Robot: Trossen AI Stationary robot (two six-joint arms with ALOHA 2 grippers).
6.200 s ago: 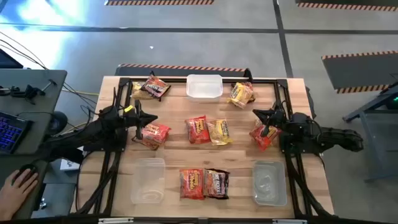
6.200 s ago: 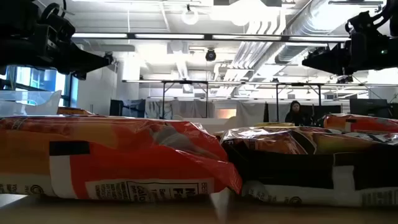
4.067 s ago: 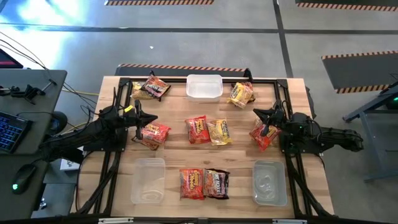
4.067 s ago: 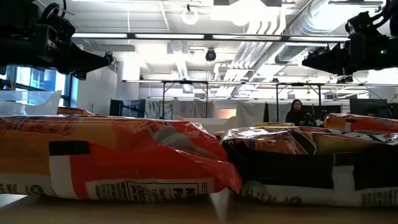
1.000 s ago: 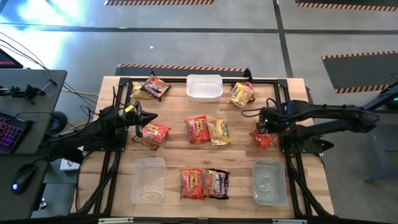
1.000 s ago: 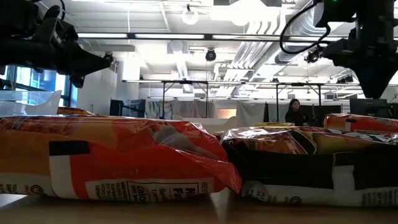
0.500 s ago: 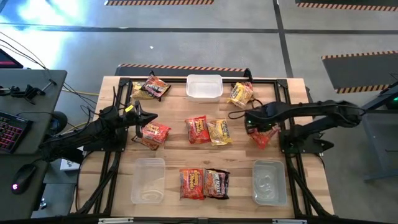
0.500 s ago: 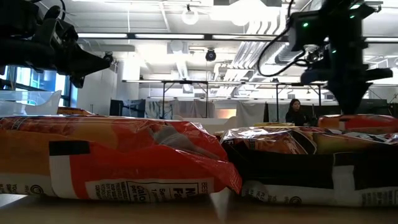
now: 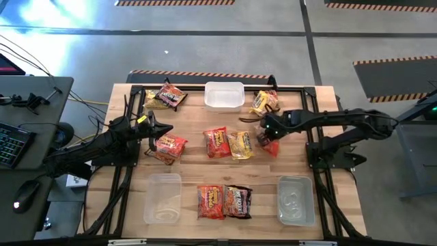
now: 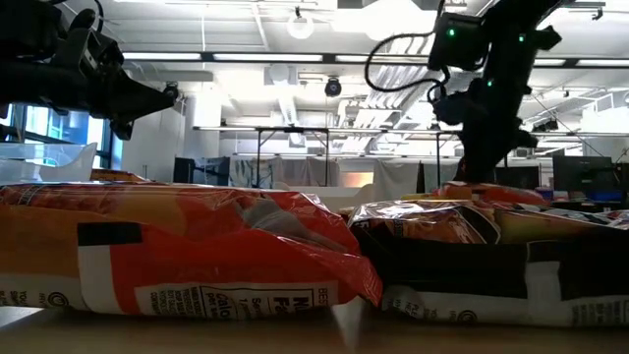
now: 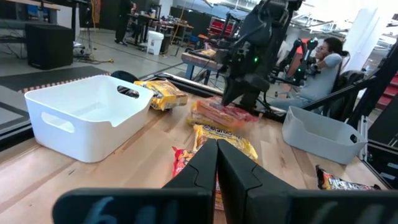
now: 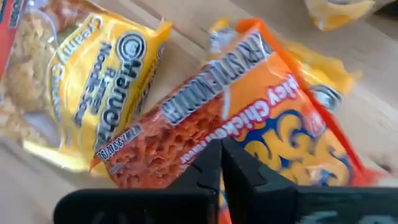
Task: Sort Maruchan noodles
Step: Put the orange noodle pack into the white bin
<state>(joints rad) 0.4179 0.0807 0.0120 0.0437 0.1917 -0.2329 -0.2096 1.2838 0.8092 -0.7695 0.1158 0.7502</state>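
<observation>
Right hand (image 9: 265,140), clamped on a red-orange noodle packet (image 9: 268,145), has carried it inward beside the yellow packet (image 9: 241,144); left hand (image 9: 166,128) waits closed, empty.

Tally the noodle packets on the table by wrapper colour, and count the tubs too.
red-orange packets: 6
yellow packets: 4
dark brown packets: 2
tubs: 3
Total: 12 packets, 3 tubs, 15 things.
</observation>
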